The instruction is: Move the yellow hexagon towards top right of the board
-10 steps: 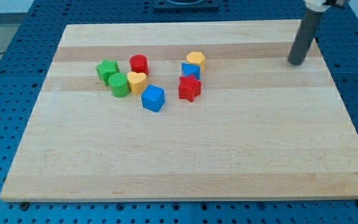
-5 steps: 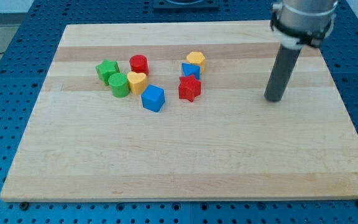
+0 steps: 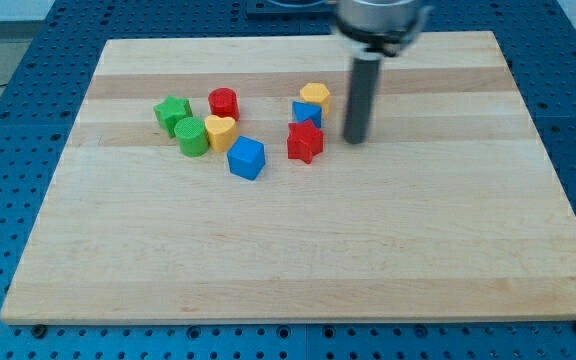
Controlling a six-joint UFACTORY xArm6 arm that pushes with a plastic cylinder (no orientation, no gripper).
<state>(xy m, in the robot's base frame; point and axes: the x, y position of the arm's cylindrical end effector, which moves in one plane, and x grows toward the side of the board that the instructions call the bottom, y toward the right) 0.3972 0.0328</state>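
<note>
On the wooden board [image 3: 298,250], nothing is sitting inside anything else; eight small blocks are lying loose in its upper half. Near the middle top, the yellow hexagon [image 3: 315,96] is resting flat with no clear long axis, touching the blue block [image 3: 307,114] just below it, and the red star [image 3: 305,142] is sitting beneath that. My tip [image 3: 355,139] is standing just to the view's right of the red star, apart from it and holding nothing. Toward the view's left are clustering a green star [image 3: 171,112], green cylinder [image 3: 192,136], red cylinder [image 3: 223,103], yellow heart [image 3: 220,131] and blue cube [image 3: 247,158].
</note>
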